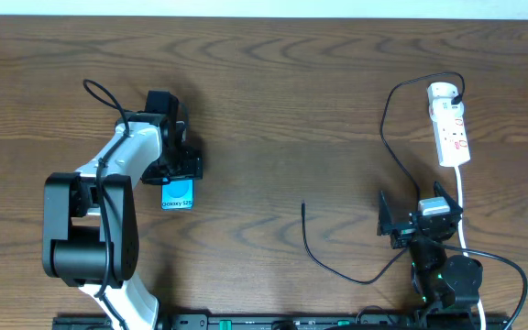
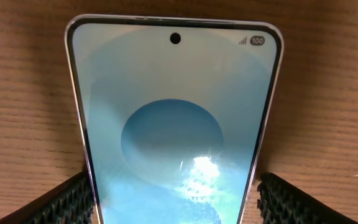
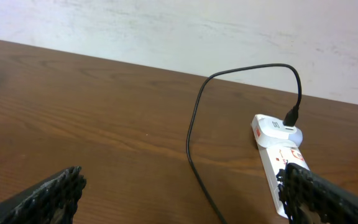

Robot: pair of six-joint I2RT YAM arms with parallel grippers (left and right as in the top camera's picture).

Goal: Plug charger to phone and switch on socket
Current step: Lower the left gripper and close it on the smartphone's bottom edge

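White shell links on the left arm [image 1: 117,160], with black joint housings and a big black block at the base end. A thin black cable [image 1: 99,92] loops off the upper link. The left claw [image 1: 180,176] is black, and its fingers [image 2: 67,200] have black pads with a fine diamond-knurled texture. Mostly black on the right arm [image 1: 447,273], with rounded joint housings and a small green light [image 1: 426,267] glowing. The right claw [image 1: 390,220] is black, its finger pads [image 3: 48,196] knurled the same way.
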